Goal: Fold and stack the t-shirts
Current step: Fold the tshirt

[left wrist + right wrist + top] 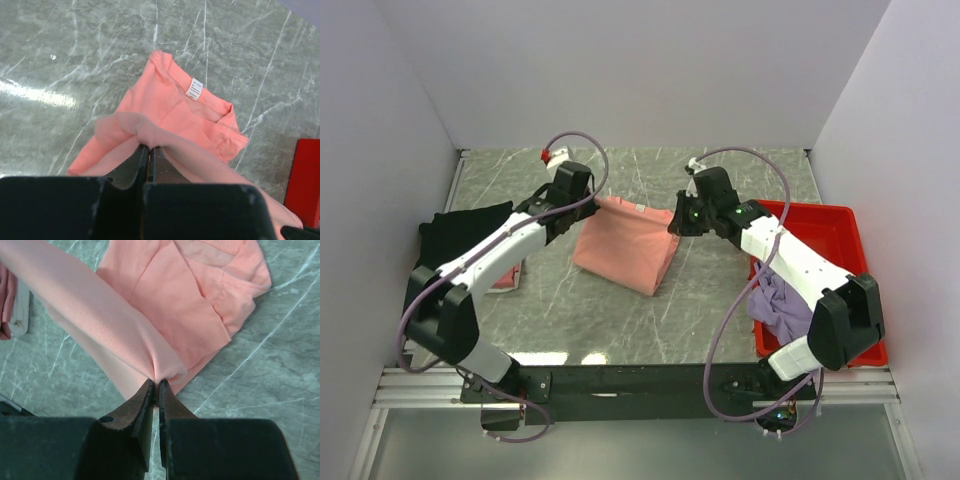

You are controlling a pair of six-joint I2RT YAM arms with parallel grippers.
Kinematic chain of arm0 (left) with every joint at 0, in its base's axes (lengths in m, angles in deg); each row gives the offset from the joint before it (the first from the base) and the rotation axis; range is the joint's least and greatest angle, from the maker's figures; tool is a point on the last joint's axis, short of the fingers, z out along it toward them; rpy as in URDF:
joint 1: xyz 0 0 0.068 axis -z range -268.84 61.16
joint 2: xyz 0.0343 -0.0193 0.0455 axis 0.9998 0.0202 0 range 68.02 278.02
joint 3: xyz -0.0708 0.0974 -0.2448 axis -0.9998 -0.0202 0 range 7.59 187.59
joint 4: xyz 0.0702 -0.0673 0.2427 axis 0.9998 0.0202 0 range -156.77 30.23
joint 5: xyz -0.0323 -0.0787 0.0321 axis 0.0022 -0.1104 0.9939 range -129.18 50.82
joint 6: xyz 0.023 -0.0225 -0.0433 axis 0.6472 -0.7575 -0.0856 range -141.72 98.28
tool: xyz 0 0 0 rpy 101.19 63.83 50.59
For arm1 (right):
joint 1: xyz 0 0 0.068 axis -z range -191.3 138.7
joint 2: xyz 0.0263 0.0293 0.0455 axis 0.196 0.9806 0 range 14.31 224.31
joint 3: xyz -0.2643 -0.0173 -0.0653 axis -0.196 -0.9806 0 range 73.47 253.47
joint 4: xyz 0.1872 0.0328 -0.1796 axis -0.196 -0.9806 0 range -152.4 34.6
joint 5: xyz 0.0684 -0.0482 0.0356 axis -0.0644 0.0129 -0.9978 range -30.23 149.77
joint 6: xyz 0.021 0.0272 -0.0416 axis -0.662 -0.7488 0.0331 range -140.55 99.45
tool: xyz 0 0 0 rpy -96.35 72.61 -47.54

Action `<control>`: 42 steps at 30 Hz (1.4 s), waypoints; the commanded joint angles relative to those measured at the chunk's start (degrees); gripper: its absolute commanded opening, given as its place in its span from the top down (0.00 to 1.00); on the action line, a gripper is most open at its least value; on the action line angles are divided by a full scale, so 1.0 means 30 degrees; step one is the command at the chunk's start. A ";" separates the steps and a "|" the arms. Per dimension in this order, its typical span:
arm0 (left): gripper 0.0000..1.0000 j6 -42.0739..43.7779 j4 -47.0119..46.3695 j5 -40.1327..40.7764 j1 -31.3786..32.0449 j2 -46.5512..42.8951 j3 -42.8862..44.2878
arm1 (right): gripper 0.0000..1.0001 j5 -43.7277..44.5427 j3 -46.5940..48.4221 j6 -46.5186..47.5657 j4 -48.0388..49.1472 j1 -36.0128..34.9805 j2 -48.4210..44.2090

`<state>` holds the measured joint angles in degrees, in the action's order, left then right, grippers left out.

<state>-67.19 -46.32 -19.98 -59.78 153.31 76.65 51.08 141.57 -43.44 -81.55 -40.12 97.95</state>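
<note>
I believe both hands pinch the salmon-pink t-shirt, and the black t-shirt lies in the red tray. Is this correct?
Not quite. The top external view shows the lavender-purple t-shirt in the red tray; the black t-shirt lies on the table at the left. The left hand and the right hand do pinch the salmon-pink t-shirt.

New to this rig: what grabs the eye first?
A salmon-pink t-shirt lies partly folded mid-table, its far edge pinched up by the left fingers and the right fingers, both shut on the cloth. A red tray at the right holds a lavender shirt; a black shirt lies at the left.
</note>
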 commanded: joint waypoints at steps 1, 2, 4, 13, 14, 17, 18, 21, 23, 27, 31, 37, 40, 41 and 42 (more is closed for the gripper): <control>0.99 0.0743 -0.0546 0.0220 -0.0281 0.1184 0.1732 | 0.89 -0.0209 0.0475 0.0190 0.0367 0.0698 0.0362; 0.99 0.0773 -0.0517 0.0279 -0.0311 0.1506 0.1940 | 0.89 -0.0296 0.0591 0.0277 0.0426 0.0845 0.0509; 0.99 0.0919 -0.0459 0.0483 -0.0370 0.2414 0.2640 | 0.89 -0.0385 0.1002 0.0512 0.0484 0.1283 0.1182; 0.99 0.1329 0.0125 0.0075 -0.1013 0.6164 0.5511 | 0.88 -0.1878 0.2202 0.0600 0.1276 0.2809 0.4023; 0.99 0.1388 0.0128 -0.0187 -0.1101 0.6805 0.5719 | 0.88 -0.2053 0.2523 0.0658 0.1276 0.2954 0.4548; 0.99 0.1622 0.0011 -0.0685 -0.1307 0.7978 0.6452 | 0.88 -0.2144 0.3109 0.0718 0.1217 0.3073 0.5603; 0.99 0.1652 0.0010 -0.0833 -0.1365 0.8245 0.6628 | 0.88 -0.2056 0.3228 0.0631 0.1333 0.3189 0.5840; 0.98 0.1652 0.0039 -0.1126 -0.1541 0.9329 0.7331 | 0.87 -0.2289 0.3726 0.0250 0.1509 0.3482 0.6952; 0.93 0.1681 0.0128 -0.1273 -0.1629 1.0030 0.7858 | 0.85 -0.2319 0.4251 0.0103 0.1540 0.3629 0.7654; 0.61 0.2206 0.0041 -0.1770 -0.1747 1.0562 0.8357 | 0.73 -0.1179 0.5366 -0.0102 0.0723 0.3746 0.8390; 0.35 0.2794 -0.0282 -0.2590 -0.1718 1.0270 0.8446 | 0.25 -0.0970 0.5924 0.0044 0.0222 0.3717 0.8071; 0.01 0.2561 -0.1014 -0.3587 -0.1659 0.7724 0.6285 | 0.18 -0.3163 0.4316 -0.0307 0.1332 0.3397 0.5347; 0.01 0.2122 -0.1891 -0.4435 -0.1454 0.6405 0.4267 | 0.16 -0.4397 0.3144 -0.0717 0.2416 0.2519 0.4467; 0.01 0.1947 -0.2474 -0.4728 -0.1425 0.5822 0.3763 | 0.16 -0.4457 0.2764 -0.1037 0.2650 0.2284 0.4349; 0.01 0.1684 -0.2712 -0.5224 -0.1309 0.5584 0.2830 | 0.16 -0.4602 0.2645 -0.1156 0.3146 0.1818 0.4348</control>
<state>-60.46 -49.51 -31.17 -64.66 175.45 89.79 41.38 151.30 -45.17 -77.29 -31.33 113.71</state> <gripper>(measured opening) 0.993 0.839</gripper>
